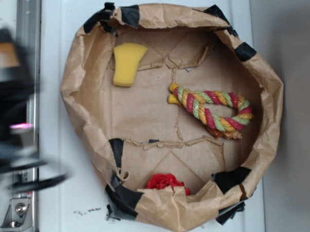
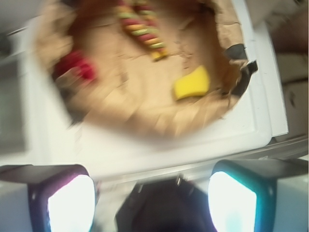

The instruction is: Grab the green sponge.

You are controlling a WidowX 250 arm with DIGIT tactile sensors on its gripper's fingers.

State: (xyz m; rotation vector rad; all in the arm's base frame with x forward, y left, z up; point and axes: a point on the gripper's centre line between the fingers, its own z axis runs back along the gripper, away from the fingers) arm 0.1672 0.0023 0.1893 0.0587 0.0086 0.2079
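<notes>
- The gripper (image 2: 152,198) hangs outside the paper-lined tray (image 1: 271,100), jaws released and empty
- The green sponge (image 2: 192,83) lies flat ahead of the jaws, slightly to their right side, well apart
- Best to centre above it, then descend straddling its narrow width, clear of the braided rope (image 2: 142,29)

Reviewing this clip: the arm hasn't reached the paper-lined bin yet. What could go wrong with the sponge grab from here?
1. The green sponge lies close to the paper wall; the descending hand may snag the crumpled rim.
2. The sponge is flat, so fingers could pinch the loose paper floor instead.
3. Both views show motion blur, so a fast approach might overshoot toward the rope.
</notes>
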